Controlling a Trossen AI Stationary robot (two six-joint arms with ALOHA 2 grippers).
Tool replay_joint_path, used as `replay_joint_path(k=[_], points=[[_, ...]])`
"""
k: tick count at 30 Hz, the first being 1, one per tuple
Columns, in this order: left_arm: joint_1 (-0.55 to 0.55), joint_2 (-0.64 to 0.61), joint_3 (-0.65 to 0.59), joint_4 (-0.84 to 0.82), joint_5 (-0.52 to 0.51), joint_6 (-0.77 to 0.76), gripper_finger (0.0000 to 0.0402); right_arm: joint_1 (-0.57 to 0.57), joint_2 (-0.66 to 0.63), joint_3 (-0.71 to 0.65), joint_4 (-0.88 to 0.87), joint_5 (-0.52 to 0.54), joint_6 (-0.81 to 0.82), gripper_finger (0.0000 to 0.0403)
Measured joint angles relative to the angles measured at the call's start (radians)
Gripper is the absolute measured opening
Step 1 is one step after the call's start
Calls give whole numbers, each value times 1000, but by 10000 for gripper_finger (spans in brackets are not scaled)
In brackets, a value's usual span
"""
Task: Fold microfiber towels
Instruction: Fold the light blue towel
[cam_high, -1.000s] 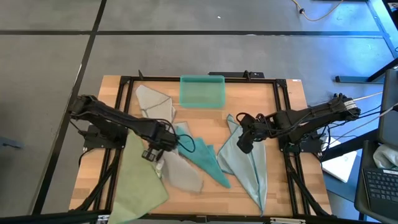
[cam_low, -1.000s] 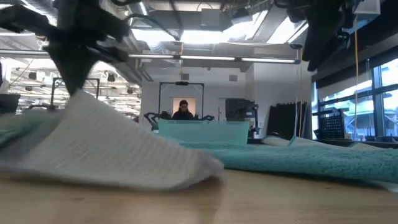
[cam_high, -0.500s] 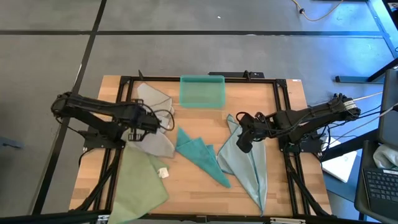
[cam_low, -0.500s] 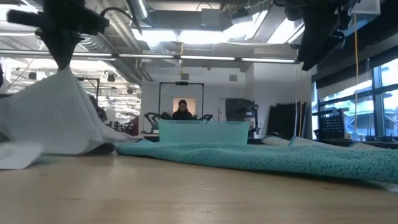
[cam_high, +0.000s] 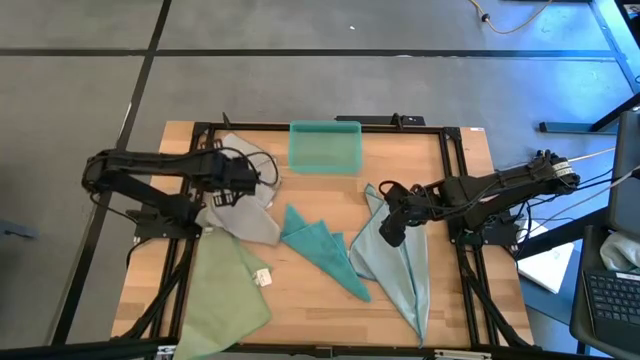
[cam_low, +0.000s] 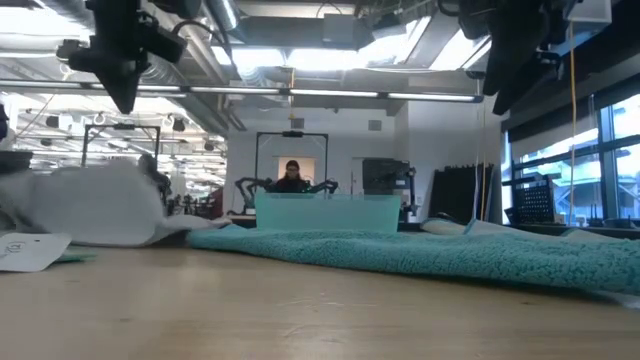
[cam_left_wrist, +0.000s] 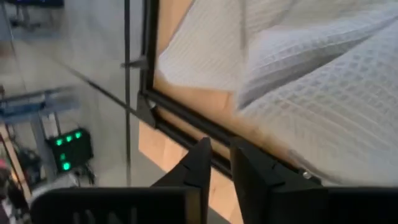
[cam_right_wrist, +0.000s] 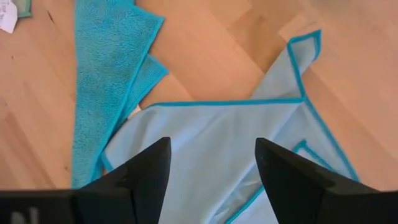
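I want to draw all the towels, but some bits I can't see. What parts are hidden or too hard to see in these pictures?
- Pale green towel: its near edge runs under the frame bar at the high view's bottom.
- Grey towel: partly covered by the left gripper and its cables from above.
- Pale blue towel: cut off by the right wrist view's edge and the right gripper's own fingers.
- White tag: print too small to read in the low view.

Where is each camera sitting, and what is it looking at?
High view: above the table, looking straight down; both arms, left gripper, right gripper.
Low view: at tabletop height, looking across past the teal bin; arms hang from above.
Left wrist view: over the grey towel; own fingers close together.
Right wrist view: over the pale blue towel; own fingers apart.
Shared: high and low both show the bin.
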Motion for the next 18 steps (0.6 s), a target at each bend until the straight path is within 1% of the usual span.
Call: replay_joint_path(k=[3,4,6,8,10,11,12,14,16,18], points=[[41,-3,0,4,3,-32,81,0,0,0,1,-3,25,236],[48,-3,4,10,25,-57,86,0,0,0,0,-5,28,236],[50,-3,23,89,139,-89,94,0,0,0,0,-13,36,236],[36,-11,32,283,319,-95,97,0,0,0,2,-21,49,236],[15,-27,34,534,491,-93,97,0,0,2,2,-30,61,236],[3,-27,36,662,545,-85,96,0,0,5,3,-35,72,236],[-10,-17,37,772,565,-64,96,0,0,8,4,-38,78,236],[-43,28,37,923,559,60,96,0,0,14,4,-52,99,236],[-72,88,35,990,550,269,101,0,0,22,0,-71,104,236],[-93,155,35,1035,574,436,109,0,-1,31,3,-93,105,236]])
